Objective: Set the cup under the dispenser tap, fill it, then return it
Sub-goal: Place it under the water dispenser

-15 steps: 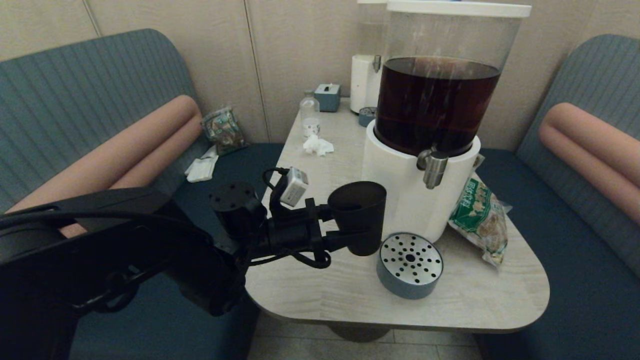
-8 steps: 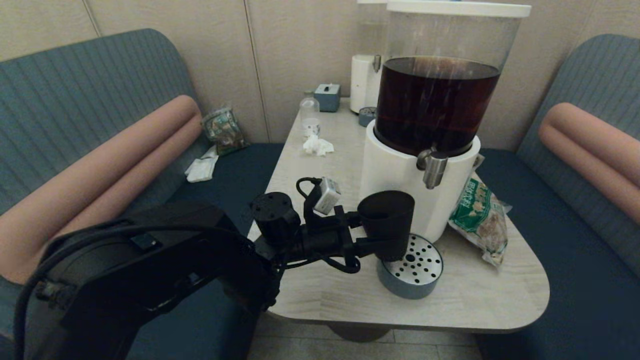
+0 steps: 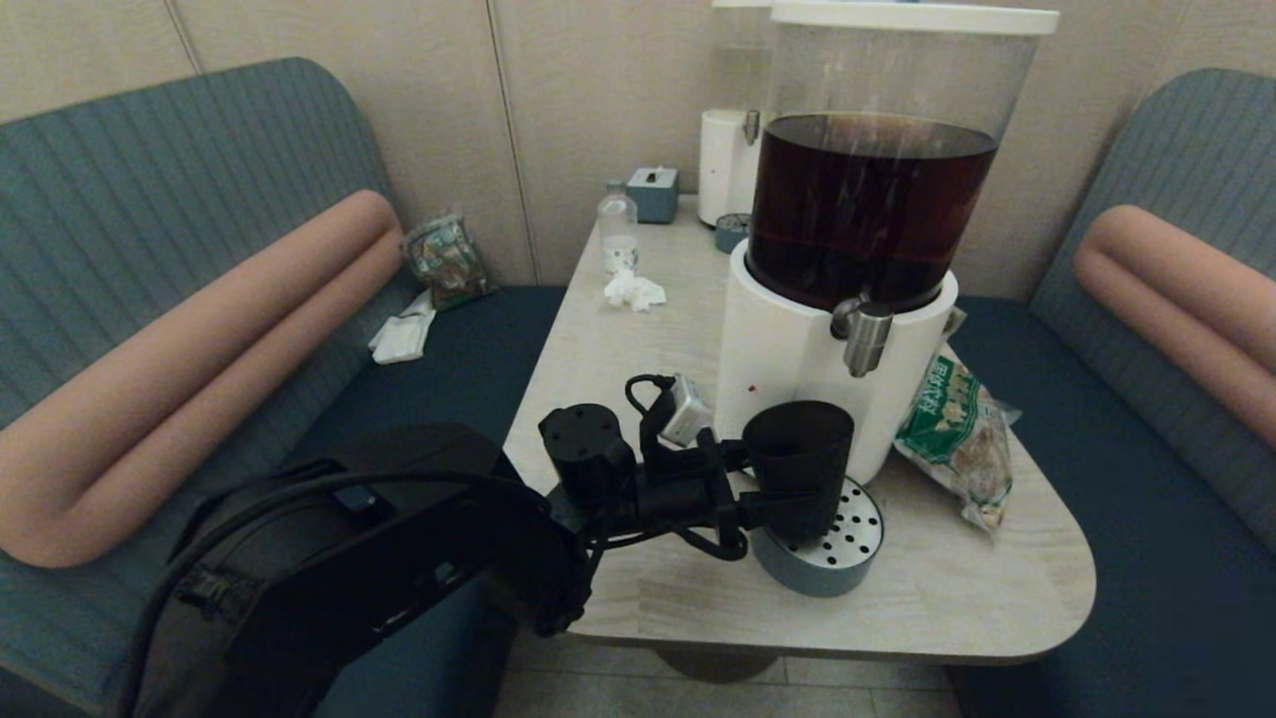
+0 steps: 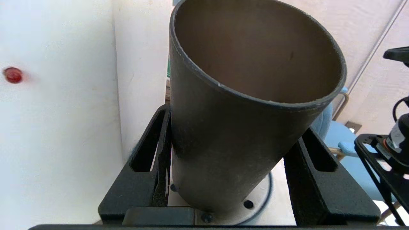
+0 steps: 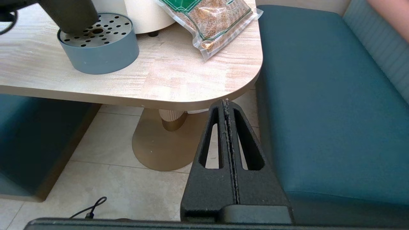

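My left gripper (image 3: 790, 487) is shut on the black cup (image 3: 797, 454), which it holds about upright with its mouth open upward. The cup's bottom is over the left part of the round perforated drip tray (image 3: 832, 543); I cannot tell whether it touches. The silver dispenser tap (image 3: 863, 337) juts from the white dispenser base (image 3: 783, 354), above and a little right of the cup's rim. In the left wrist view the cup (image 4: 236, 127) fills the space between both fingers (image 4: 150, 153). My right gripper (image 5: 226, 103) hangs shut below the table's front right corner.
A green snack bag (image 3: 952, 429) lies right of the dispenser. At the table's back stand a small clear bottle (image 3: 617, 227), a crumpled tissue (image 3: 634, 290), a tissue box (image 3: 653, 192) and a smaller white dispenser (image 3: 725, 165). Blue benches (image 3: 1146, 519) flank the table.
My left arm has carried the cup right and downward, from beside the drip tray's left to over the tray, closer to the dispenser base. The right arm has not moved.
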{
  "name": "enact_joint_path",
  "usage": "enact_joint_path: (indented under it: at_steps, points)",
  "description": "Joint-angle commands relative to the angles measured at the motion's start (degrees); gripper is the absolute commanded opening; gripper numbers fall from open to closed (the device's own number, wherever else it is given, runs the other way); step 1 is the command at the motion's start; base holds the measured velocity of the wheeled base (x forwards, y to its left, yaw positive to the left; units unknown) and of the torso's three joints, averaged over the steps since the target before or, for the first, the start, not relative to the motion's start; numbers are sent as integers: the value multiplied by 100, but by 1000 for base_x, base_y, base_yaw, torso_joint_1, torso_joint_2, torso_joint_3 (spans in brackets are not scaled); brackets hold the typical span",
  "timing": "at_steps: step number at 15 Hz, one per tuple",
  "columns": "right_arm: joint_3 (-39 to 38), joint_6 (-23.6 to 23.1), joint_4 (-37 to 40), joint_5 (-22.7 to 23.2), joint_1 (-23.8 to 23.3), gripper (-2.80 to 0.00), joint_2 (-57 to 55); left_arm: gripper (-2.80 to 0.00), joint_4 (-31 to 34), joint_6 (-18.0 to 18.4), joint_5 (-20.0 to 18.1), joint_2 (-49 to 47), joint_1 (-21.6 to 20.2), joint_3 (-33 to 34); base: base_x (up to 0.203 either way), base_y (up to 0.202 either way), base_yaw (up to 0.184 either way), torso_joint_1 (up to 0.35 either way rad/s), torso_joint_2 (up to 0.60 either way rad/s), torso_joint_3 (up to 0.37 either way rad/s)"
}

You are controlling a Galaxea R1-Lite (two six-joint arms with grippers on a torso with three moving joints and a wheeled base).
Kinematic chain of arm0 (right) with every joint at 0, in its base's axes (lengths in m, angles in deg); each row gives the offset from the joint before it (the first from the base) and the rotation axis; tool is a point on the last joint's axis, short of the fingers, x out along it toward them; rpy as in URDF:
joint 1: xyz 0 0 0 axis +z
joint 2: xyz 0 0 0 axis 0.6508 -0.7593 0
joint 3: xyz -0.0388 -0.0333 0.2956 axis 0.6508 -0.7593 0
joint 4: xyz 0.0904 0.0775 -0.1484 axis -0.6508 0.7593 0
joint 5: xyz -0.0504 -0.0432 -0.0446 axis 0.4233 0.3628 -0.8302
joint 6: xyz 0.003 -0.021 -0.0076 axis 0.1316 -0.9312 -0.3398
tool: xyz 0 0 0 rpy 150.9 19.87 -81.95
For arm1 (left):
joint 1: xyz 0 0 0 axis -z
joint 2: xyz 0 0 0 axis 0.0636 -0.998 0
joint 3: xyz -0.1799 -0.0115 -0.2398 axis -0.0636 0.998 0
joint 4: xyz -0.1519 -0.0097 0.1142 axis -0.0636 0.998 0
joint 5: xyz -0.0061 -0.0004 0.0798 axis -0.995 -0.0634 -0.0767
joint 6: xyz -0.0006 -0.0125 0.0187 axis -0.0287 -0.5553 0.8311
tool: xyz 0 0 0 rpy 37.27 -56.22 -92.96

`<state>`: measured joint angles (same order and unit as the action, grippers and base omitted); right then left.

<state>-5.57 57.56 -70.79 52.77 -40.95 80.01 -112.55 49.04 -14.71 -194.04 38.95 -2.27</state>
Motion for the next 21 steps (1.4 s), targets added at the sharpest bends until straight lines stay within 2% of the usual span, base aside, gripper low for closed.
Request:
enact_joint_path:
  at_steps: [1, 2, 10, 11, 17, 21]
  points:
    - [0, 0, 0, 2, 0, -280, 1, -280, -48, -29, -24, -285, 25, -365, 0, 0, 0, 0, 0, 0]
    - [0, 0, 0, 2, 0, -280, 1, -280, -48, -43, -21, -388, 38, -581, 0, 0, 0, 0, 0, 0]
    - [0, 9, 0, 2, 0, -280, 1, -280, -48, -69, 16, -476, 64, -593, 0, 0, 0, 0, 0, 0]
    - [0, 9, 0, 2, 0, -280, 1, 0, -48, -69, 18, -468, 64, -610, 0, 0, 0, 0, 0, 0]
    - [0, 9, 0, 2, 0, -280, 1, 0, -48, -69, 9, -255, 64, -528, 0, 0, 0, 0, 0, 0]
    - [0, 9, 0, 2, 0, -280, 1, 0, -48, -69, 7, 56, 59, -46, 0, 0, 0, 0, 0, 0]
